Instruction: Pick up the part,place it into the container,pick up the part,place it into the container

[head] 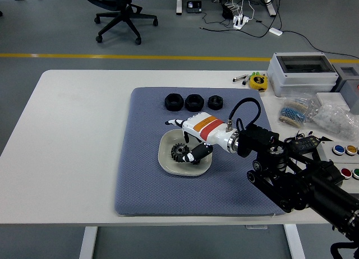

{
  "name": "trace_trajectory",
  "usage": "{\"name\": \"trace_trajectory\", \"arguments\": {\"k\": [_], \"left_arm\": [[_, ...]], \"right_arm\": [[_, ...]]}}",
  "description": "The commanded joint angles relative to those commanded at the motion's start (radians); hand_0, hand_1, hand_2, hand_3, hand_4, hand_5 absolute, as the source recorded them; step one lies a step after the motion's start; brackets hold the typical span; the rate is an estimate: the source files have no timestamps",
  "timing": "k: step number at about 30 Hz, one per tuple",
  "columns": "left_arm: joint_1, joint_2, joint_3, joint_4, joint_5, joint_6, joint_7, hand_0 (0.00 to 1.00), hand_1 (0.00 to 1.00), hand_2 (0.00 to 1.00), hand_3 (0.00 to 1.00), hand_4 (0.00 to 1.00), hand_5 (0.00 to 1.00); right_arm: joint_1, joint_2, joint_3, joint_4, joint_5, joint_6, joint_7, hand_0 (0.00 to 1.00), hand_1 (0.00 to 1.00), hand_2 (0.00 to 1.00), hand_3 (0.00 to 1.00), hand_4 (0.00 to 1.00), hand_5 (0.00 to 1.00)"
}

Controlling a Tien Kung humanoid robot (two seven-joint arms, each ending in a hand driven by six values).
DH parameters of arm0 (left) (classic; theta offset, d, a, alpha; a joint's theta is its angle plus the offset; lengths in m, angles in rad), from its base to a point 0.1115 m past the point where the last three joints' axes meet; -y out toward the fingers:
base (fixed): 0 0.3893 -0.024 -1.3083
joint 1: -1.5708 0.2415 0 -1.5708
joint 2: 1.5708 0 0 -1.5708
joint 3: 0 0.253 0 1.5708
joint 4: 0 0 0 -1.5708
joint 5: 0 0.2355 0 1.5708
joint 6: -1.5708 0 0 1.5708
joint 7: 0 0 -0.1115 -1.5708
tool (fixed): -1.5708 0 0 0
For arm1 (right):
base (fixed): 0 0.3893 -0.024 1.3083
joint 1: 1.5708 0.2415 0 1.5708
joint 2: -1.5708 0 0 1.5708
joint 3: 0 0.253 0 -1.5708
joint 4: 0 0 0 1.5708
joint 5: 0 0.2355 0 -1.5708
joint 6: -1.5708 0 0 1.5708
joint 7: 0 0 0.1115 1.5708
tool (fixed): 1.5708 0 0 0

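Right hand: the white robot hand with the orange and red stripe (pixel 193 137) reaches in from the right on its black arm (pixel 297 183) and hangs over the dish, fingers spread loose, gripping nothing.
Part in the dish: a black toothed gear (pixel 179 152) lies flat inside the shallow cream-coloured dish (pixel 165 158), just beside the hand's lower fingers; I can't tell whether they touch it.
Dish: sits near the middle of the blue-grey quilted mat (pixel 146 186).
Parts on the mat: three black ring-shaped nuts (pixel 192 102) stand in a row along the mat's far edge, well apart from the dish.
Table: the white table (pixel 67 147) carries the mat; off to the right are a grey plastic box with a clear lid (pixel 302 73), a small yellow tape measure (pixel 258 81) and clear bags of small parts (pixel 314 114).
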State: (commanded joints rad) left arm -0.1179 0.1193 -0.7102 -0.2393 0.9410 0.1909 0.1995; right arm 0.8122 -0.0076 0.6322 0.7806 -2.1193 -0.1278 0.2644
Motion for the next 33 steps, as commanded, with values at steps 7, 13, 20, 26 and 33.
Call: {"name": "trace_trajectory", "arguments": {"k": [7, 13, 20, 26, 33], "left_arm": [[0.0, -0.001, 0.006, 0.0, -0.01, 0.002, -0.003, 0.671, 0.676, 0.693, 0.569, 0.642, 0.6], [0.0, 0.0, 0.013, 0.0, -0.016, 0.001, -0.004, 0.671, 0.676, 0.694, 0.569, 0.642, 0.6], [0.004, -0.005, 0.012, 0.004, -0.032, 0.01, -0.009, 0.671, 0.676, 0.693, 0.569, 0.642, 0.602], [0.005, -0.008, 0.011, 0.005, -0.029, 0.01, -0.009, 0.671, 0.679, 0.693, 0.569, 0.642, 0.602], [0.005, -0.012, 0.013, 0.007, -0.037, 0.012, -0.013, 0.671, 0.683, 0.692, 0.569, 0.641, 0.603]], "right_arm": [[-0.012, -0.037, 0.05, 0.039, 0.161, -0.11, 0.014, 0.105, 0.18, 0.392, 0.899, 0.916, 0.396], [-0.009, -0.086, 0.101, 0.077, 0.205, -0.157, 0.025, 0.074, 0.16, 0.359, 0.73, 0.854, 0.419], [-0.033, -0.13, 0.141, 0.076, 0.284, -0.202, 0.007, 0.079, 0.118, 0.211, 0.244, 0.848, 0.318], [-0.086, -0.146, 0.136, 0.093, 0.531, -0.223, -0.047, 0.002, 0.019, 0.127, 0.151, 0.808, 0.309], [-0.152, -0.213, 0.181, 0.151, 0.717, -0.178, -0.073, 0.002, 0.003, 0.113, 0.158, 0.84, 0.327]]}}
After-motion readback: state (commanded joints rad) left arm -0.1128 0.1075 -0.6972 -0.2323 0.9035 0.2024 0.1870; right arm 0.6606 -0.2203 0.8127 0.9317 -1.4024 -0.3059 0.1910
